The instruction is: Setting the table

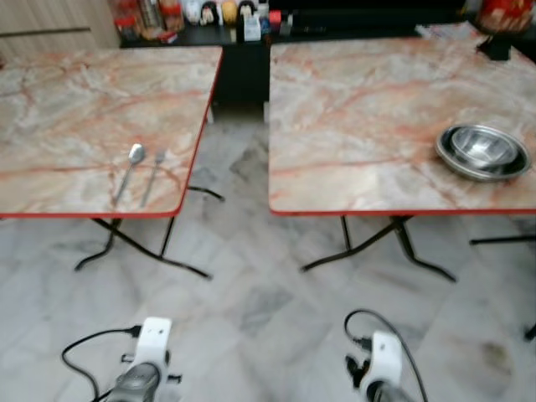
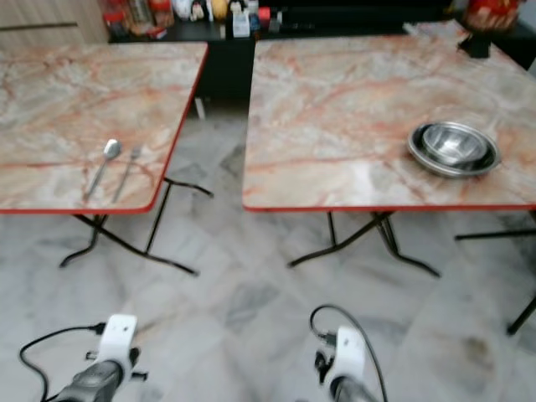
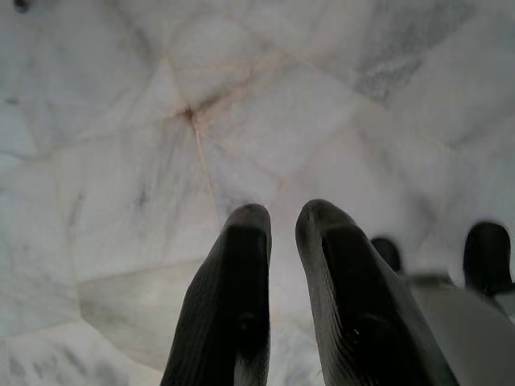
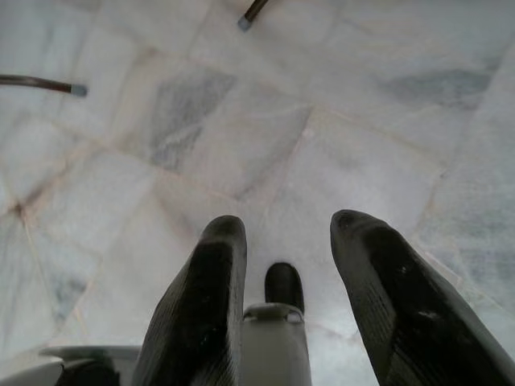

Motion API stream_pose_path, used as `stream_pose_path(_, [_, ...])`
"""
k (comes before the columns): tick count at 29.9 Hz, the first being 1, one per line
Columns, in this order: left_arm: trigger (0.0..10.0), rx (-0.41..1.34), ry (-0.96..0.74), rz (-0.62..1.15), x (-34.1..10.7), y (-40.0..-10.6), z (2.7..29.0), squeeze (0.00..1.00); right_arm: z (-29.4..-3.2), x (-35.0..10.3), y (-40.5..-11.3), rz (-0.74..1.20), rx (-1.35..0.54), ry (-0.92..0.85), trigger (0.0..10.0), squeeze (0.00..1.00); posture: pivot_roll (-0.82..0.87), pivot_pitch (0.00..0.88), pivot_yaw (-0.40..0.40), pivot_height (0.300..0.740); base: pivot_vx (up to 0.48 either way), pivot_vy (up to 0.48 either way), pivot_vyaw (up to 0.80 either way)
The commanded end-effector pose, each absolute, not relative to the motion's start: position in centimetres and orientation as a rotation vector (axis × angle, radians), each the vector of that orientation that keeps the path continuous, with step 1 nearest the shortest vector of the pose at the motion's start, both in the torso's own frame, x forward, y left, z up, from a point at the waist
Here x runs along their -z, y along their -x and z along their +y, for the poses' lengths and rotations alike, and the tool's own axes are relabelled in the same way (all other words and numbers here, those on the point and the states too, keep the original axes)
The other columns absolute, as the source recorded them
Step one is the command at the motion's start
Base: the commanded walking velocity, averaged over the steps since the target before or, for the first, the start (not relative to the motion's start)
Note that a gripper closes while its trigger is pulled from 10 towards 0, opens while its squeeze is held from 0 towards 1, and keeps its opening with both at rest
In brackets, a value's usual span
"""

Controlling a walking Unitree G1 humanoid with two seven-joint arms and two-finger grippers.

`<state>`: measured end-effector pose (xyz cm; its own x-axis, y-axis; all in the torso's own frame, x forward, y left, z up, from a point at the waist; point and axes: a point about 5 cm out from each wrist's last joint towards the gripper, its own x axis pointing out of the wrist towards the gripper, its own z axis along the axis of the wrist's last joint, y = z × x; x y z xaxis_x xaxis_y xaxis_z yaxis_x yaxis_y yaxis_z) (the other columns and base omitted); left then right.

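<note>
1. Judging by how things lie, the job is at its start or between carries. The robot stands back on the marble floor, facing the gap between two marble-topped folding tables. Neither arm is at work.

2. The left gripper hangs low over the floor, its two black fingers nearly together with only a thin slit between them and nothing in it. The right gripper also points at the floor, its fingers parted with a clear gap, holding nothing.

3. Taking the stack of steel bowls as landmark: it sits on the right table, near that table's front edge and towards its right side. At least two shiny round bowls are nested, rims wide and shallow; how many in all I cannot tell.

4. Well to the left of the bowls, across the gap, a spoon and a fork lie side by side on the left table, close to its front right corner, handles pointing towards the robot. They are near each other but apart.

5. Far behind the bowls, a dark sideboard carries bottles and jars, too blurred to name.

6. The next move likely calls for walking up to one table until its front edge is within reach, then raising an arm. The thin cutlery lying flat would need a careful pinch; the bowl rim offers an easier hold.
</note>
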<state>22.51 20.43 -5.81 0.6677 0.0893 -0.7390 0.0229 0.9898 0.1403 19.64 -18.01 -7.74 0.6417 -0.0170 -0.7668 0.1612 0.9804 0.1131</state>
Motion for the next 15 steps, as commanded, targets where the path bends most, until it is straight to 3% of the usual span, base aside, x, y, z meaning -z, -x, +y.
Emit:
stream_pose_path(1, [10.0,-0.046,-0.159,0.839,5.65,-22.63,20.94,0.0,-17.72,7.94,-19.32,0.881,0.104,-0.188,10.0,0.0,0.03,0.115,0.016,0.74,0.0,0.48,0.0])
stream_pose_path(15, [10.0,-0.062,-0.142,0.84,5.83,-22.38,20.8,0.0,-18.12,7.75,-19.56,0.863,0.119,-0.169,10.0,0.0,0.04,0.109,0.005,0.74,0.0,0.48,0.0])
